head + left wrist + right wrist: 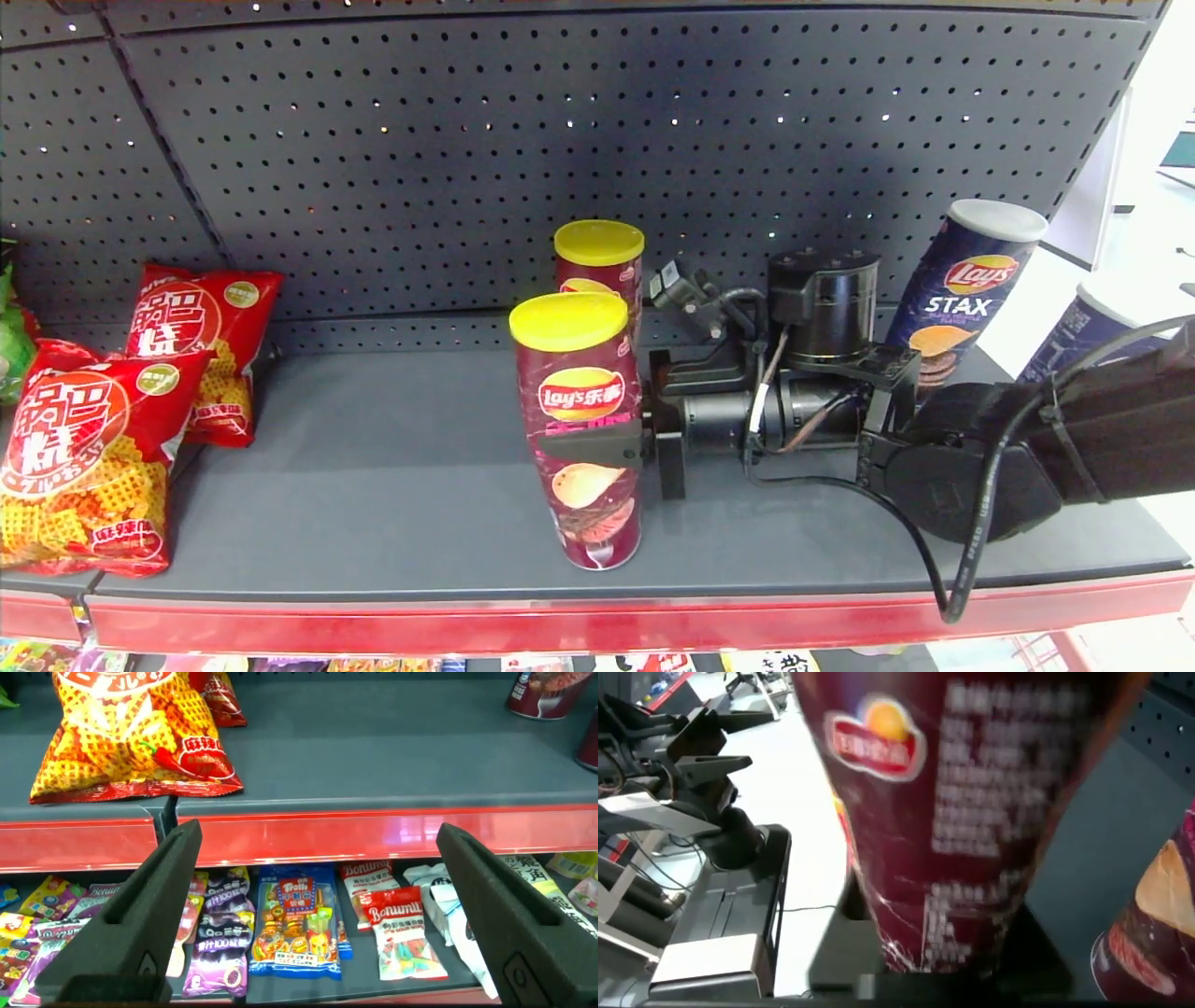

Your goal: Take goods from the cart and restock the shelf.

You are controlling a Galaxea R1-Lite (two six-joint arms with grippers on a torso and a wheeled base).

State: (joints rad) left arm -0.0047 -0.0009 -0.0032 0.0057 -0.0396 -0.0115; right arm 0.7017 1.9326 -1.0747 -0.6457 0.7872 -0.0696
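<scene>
A maroon chip can point(583, 420) with a yellow lid stands upright near the front of the grey shelf point(373, 467). My right gripper point(616, 441) reaches in from the right and is opening at its middle. In the right wrist view the can point(971, 812) sits close up between the fingers. A second maroon can point(602, 261) stands right behind it, also seen at the edge of that view point(1158, 924). My left gripper point(318, 905) hangs open and holds nothing, in front of and below the shelf's red edge point(374, 831).
Two red snack bags point(84, 457) point(205, 345) lie at the shelf's left. A blue can point(971, 289) leans at the back right, with another point(1083, 327) at the shelf end. The lower shelf holds several candy packs point(299, 924). Bare shelf lies between the bags and the cans.
</scene>
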